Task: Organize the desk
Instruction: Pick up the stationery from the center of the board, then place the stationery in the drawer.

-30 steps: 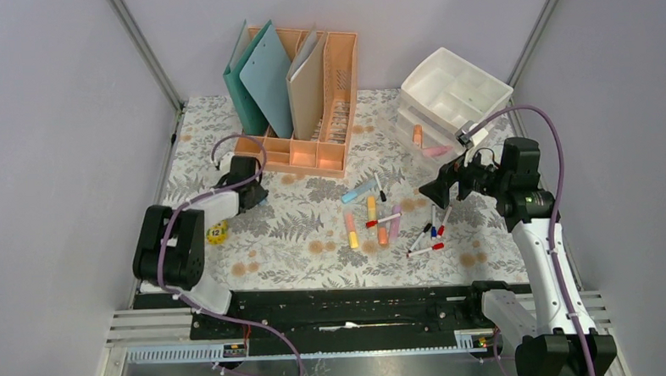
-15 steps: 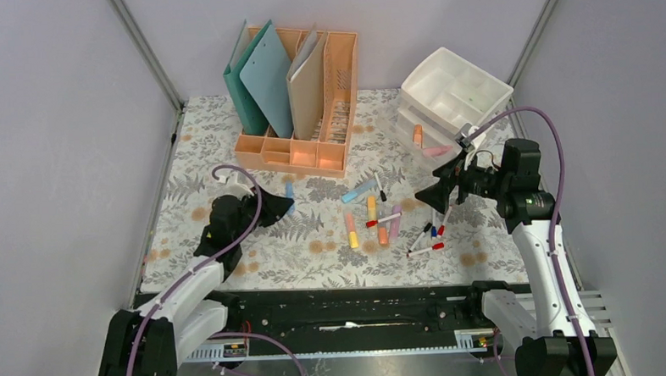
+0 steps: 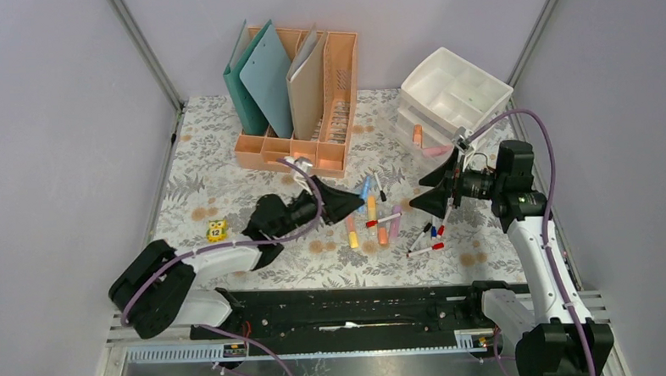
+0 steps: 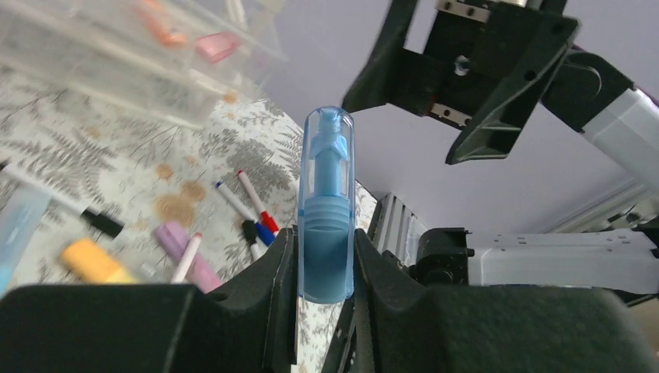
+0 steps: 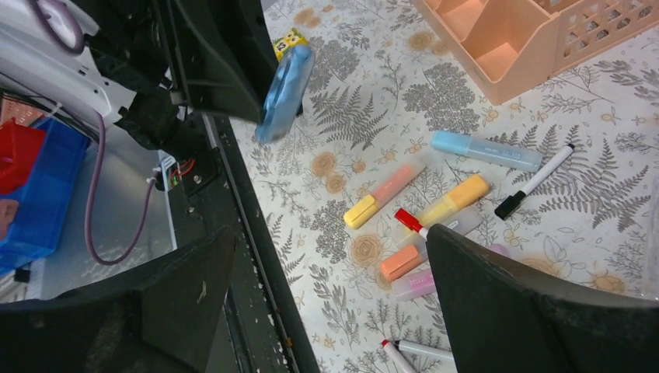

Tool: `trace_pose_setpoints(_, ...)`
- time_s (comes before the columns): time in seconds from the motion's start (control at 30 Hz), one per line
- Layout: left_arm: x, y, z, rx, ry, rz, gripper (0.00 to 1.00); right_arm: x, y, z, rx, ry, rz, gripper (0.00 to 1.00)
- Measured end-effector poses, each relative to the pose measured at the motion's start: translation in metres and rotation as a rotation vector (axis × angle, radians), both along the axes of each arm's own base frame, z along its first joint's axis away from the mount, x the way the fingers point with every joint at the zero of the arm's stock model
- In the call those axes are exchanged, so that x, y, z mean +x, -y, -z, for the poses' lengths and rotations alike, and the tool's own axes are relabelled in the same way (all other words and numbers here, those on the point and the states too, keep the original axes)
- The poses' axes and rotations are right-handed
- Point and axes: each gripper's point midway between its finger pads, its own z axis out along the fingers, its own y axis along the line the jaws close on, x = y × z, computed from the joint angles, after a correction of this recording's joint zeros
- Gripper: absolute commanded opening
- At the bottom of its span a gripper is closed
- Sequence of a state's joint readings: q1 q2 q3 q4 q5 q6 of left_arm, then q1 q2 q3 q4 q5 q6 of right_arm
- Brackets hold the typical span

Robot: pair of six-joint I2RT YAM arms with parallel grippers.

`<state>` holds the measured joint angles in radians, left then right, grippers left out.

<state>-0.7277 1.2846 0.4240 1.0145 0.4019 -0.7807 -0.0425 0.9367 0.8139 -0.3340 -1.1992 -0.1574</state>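
Blue plastic sits pinched between black fingers as the left gripper [image 4: 326,260], reaching over the middle of the desk [image 3: 202,185], clamps a capped highlighter [image 4: 326,194] by its lower body, the clear cap end sticking out toward the other arm. The desk, a broad top under a pale cloth printed with grey ferns and tan flowers, fills the floor of the enclosure from the arm bases at the near edge to the far wall. Opposite, the right gripper [image 3: 432,192] hangs over the right side of the cloth with its jaws spread wide and nothing between them, facing the left one across a loose pile of markers [image 3: 373,220] in yellow, orange, pink and light blue. Just right of that pile, below the open gripper, lie several thin pens [image 3: 429,235] with red, blue and black caps. A peach rack [image 3: 330,95] stands at the far edge, left of centre, with teal and beige folders [image 3: 265,81] leaning in its slots. A white drawer unit [image 3: 453,94] occupies the far right corner, an orange and a pink item showing in its front. Near the left edge, well apart from the rest, rests a small yellow token [image 3: 217,231] marked 12.
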Motion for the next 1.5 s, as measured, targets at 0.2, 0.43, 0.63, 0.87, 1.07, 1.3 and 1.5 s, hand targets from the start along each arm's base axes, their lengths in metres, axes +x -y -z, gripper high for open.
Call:
trace_pose_setpoints(0.2, -0.01, 0.05, -0.015, 0.019, 0.111, -0.007, 0.0, 0.003, -0.003, 0.003, 0.063, -0.061, 0.038, 0.99)
trace_pose_setpoints(0.43, -0.005, 0.08, 0.002, 0.109, 0.146, -0.109, 0.0, 0.008, -0.004, -0.008, 0.109, -0.075, 0.06, 0.97)
trace_pose_setpoints(0.63, 0.001, 0.099, 0.005, 0.156, 0.171, -0.164, 0.0, 0.008, -0.008, -0.007, 0.137, -0.098, 0.051, 0.93)
trace_pose_setpoints(0.87, -0.001, 0.113, 0.011, 0.193, 0.194, -0.188, 0.0, 0.015, -0.012, 0.003, 0.128, -0.138, 0.064, 0.75)
trace_pose_setpoints(1.07, -0.002, 0.119, 0.007, 0.199, 0.216, -0.203, 0.01, 0.016, -0.02, 0.014, 0.1, -0.163, 0.064, 0.48)
trace_pose_setpoints(1.3, -0.002, 0.121, 0.01, 0.238, 0.233, -0.216, 0.26, 0.02, -0.021, 0.031, 0.055, -0.211, 0.09, 0.0)
trace_pose_setpoints(1.5, -0.003, 0.12, 0.012, 0.251, 0.241, -0.214, 0.67, 0.019, -0.02, 0.035, 0.031, -0.202, 0.087, 0.0)
